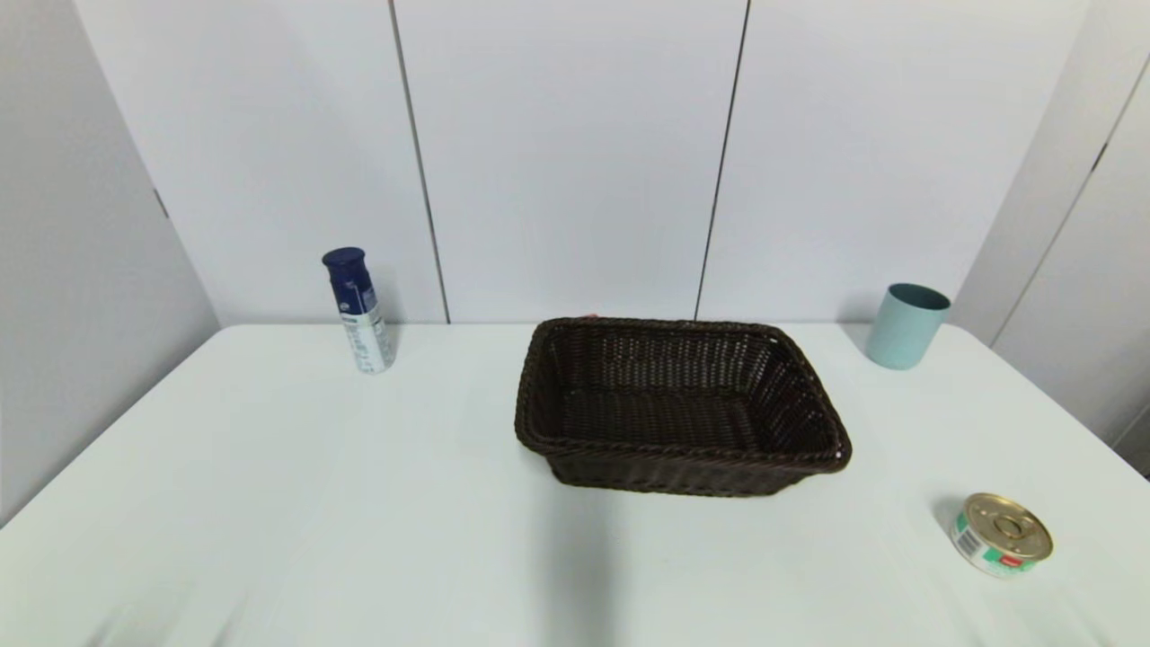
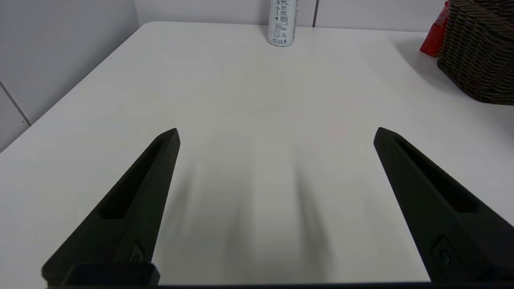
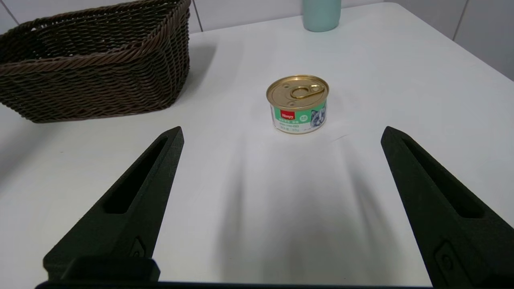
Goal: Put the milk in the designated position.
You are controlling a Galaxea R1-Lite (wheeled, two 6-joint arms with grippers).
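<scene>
Left wrist view gives you the only real sight of the milk (image 2: 433, 38): a red sliver standing on the table (image 2: 257, 100) just behind the far left corner of the wicker basket (image 2: 478, 52), mostly hidden by it; in the head view only a speck of red shows above the basket's far rim (image 1: 590, 316), so you cannot tell how the carton faces or whether it touches the weave. That is your main risk, I judge; reaching over or round the basket could catch a finger on the rim and drag the basket, or nudge the carton over before you have it. The spray can (image 1: 358, 310) at far left stands well apart and should not trouble you; the tin (image 3: 298, 103) at near right and the cup (image 1: 906, 325) at far right lie on the other side. Where the designated position is, nothing here shows.

The left gripper (image 2: 275, 134) hovers low over bare table at near left, fingers spread wide, holding and touching nothing; the right gripper (image 3: 281, 132) is likewise spread wide and empty, near the tin but apart from it.
</scene>
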